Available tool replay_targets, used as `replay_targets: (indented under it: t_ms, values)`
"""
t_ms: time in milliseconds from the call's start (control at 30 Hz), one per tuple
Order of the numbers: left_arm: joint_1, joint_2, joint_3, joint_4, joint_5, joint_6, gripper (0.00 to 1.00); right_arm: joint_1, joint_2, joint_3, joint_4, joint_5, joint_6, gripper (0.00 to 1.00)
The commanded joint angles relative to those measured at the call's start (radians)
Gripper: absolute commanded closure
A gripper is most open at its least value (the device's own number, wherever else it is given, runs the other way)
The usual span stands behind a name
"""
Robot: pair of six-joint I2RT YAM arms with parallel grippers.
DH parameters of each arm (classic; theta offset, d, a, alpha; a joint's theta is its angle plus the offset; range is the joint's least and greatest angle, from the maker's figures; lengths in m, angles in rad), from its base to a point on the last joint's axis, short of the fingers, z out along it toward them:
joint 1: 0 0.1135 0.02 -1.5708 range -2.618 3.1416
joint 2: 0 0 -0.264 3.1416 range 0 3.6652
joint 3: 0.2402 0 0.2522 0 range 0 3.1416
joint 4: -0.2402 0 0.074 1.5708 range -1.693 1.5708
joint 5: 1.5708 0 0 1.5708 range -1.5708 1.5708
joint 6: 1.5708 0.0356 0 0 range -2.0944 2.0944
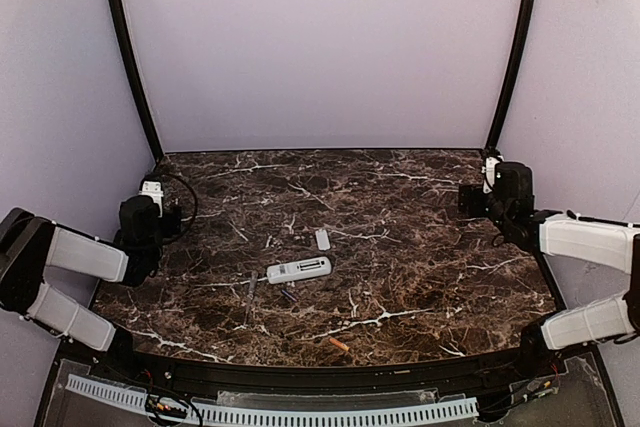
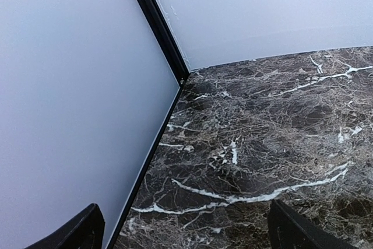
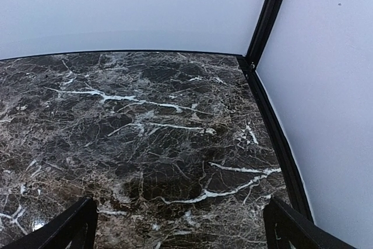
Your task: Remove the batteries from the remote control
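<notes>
The white remote control (image 1: 299, 269) lies flat near the middle of the dark marble table (image 1: 420, 247). An orange battery (image 1: 339, 344) lies near the front edge. A greyish battery (image 1: 252, 287) and a dark battery (image 1: 287, 294) lie just left of and in front of the remote. My left gripper (image 1: 152, 197) is by the left wall, far from them; in its wrist view it (image 2: 186, 225) is open and empty. My right gripper (image 1: 492, 175) is at the back right; in its wrist view it (image 3: 180, 221) is open and empty. Neither wrist view shows the remote or batteries.
A small flat white cover piece (image 1: 322, 239) lies just behind the remote. Pale walls with black corner posts (image 1: 130, 57) enclose the table on three sides. A white perforated strip (image 1: 300, 415) runs along the front below the table edge.
</notes>
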Motion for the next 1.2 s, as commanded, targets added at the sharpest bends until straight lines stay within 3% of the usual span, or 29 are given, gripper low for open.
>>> replay_targets:
  t_ms: [0, 133, 333, 500, 900, 1167]
  values:
    - [0.069, 0.063, -0.06, 0.195, 0.124, -0.034, 0.02, -0.033, -0.034, -0.06, 0.145, -0.022, -0.053, 0.01]
    - [0.123, 0.092, -0.061, 0.214, 0.224, -0.086, 0.02, -0.066, -0.046, -0.144, 0.307, -0.016, -0.127, 0.01]
    - [0.158, 0.227, -0.115, 0.442, 0.348, -0.087, 0.02, -0.147, -0.007, -0.257, 0.536, -0.119, -0.133, 0.01]
    - [0.161, 0.225, -0.106, 0.424, 0.435, -0.064, 0.02, -0.21, 0.081, -0.281, 0.66, -0.205, -0.145, 0.01]
    - [0.16, 0.22, -0.06, 0.324, 0.396, -0.079, 0.02, -0.353, 0.304, -0.313, 0.956, -0.453, -0.131, 0.01]
    - [0.16, 0.221, -0.061, 0.329, 0.391, -0.08, 0.01, -0.385, 0.345, -0.286, 0.935, -0.567, -0.133, 0.01]
